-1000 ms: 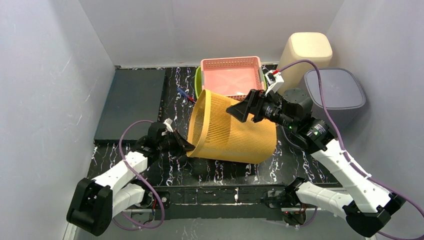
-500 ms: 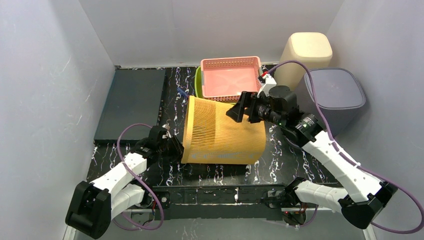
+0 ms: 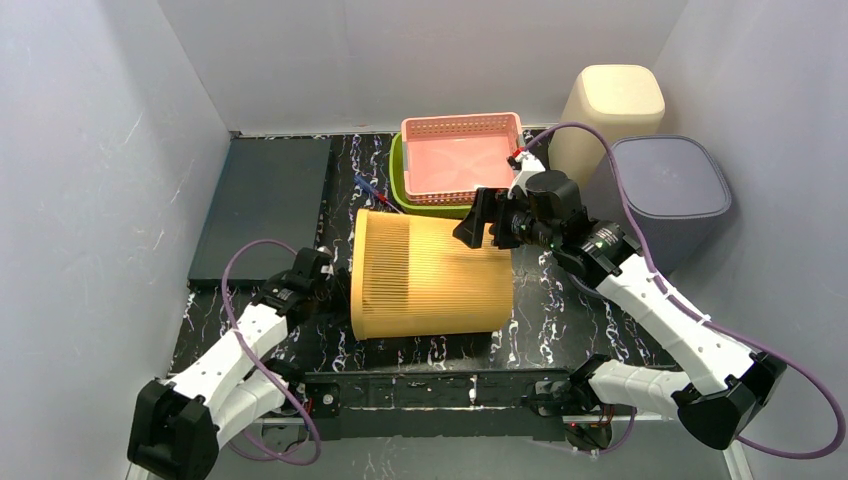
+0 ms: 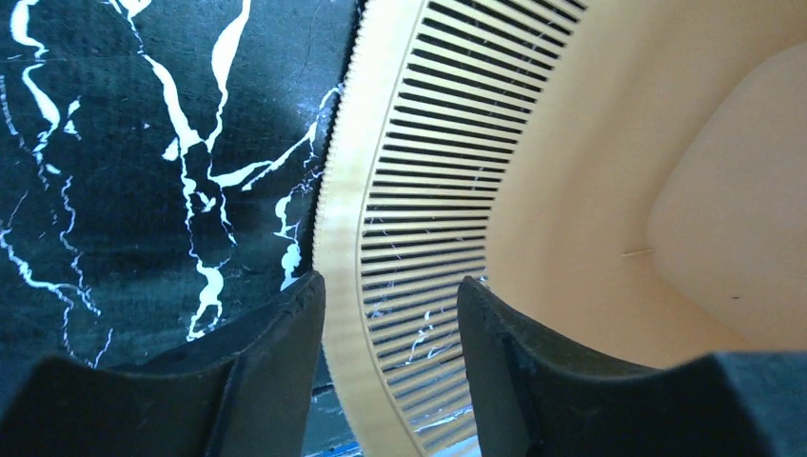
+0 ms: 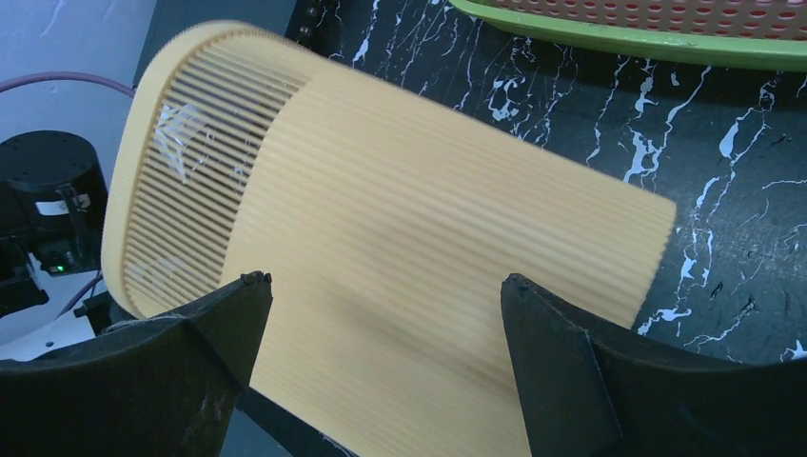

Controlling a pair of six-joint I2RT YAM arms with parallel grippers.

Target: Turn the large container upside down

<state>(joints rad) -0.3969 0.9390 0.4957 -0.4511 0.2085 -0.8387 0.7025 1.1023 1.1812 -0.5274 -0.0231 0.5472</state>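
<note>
The large container (image 3: 430,275) is a yellow slatted bin lying on its side on the black marbled table (image 3: 590,310), mouth facing left. My left gripper (image 3: 322,272) is at the mouth; in the left wrist view its open jaws (image 4: 390,281) straddle the rim (image 4: 335,238), one finger outside and one inside, with a gap to the inner finger. My right gripper (image 3: 478,222) is open and hovers over the container's upper side near its base end; in the right wrist view (image 5: 385,279) the container wall (image 5: 409,209) lies below the spread fingers, untouched.
A pink basket (image 3: 462,155) sits in a green tray (image 3: 398,180) just behind the container. A beige bin (image 3: 612,105) and a grey bin (image 3: 668,185) stand at the back right. A dark mat (image 3: 265,205) lies at the left, a pen (image 3: 370,187) near the tray.
The container went from tilted up off the table to lying flat on its side, shifted left. My right gripper moved lower. My left arm drew back to the left.
</note>
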